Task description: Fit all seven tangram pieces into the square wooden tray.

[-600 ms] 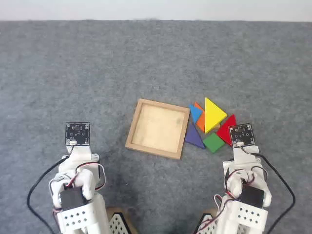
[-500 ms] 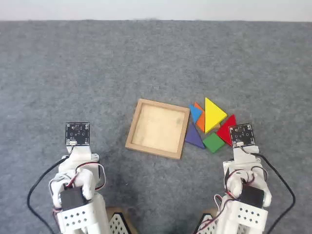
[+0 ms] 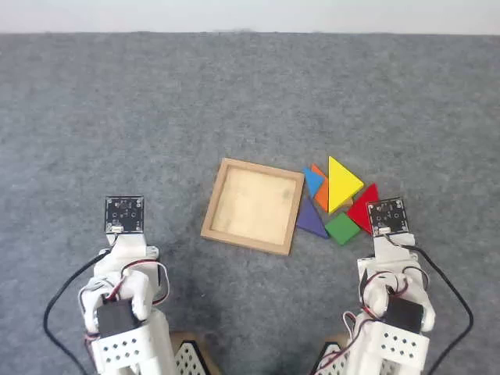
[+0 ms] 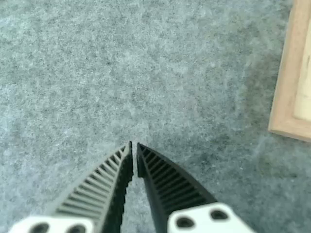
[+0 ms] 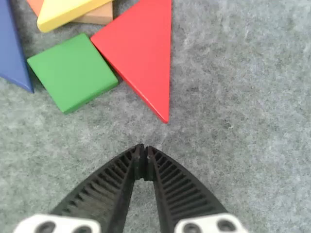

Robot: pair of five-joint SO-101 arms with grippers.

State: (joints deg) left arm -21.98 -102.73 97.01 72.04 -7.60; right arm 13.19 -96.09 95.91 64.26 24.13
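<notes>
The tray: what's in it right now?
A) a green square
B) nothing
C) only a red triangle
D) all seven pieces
B: the tray shows bare wood inside, and the coloured pieces lie in a heap beside it.

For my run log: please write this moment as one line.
tray empty | pieces clustered beside tray | left pincer shut | right pincer shut, by red triangle

Grey felt mat (image 3: 141, 109), pale strip (image 3: 250, 14) beyond
</notes>
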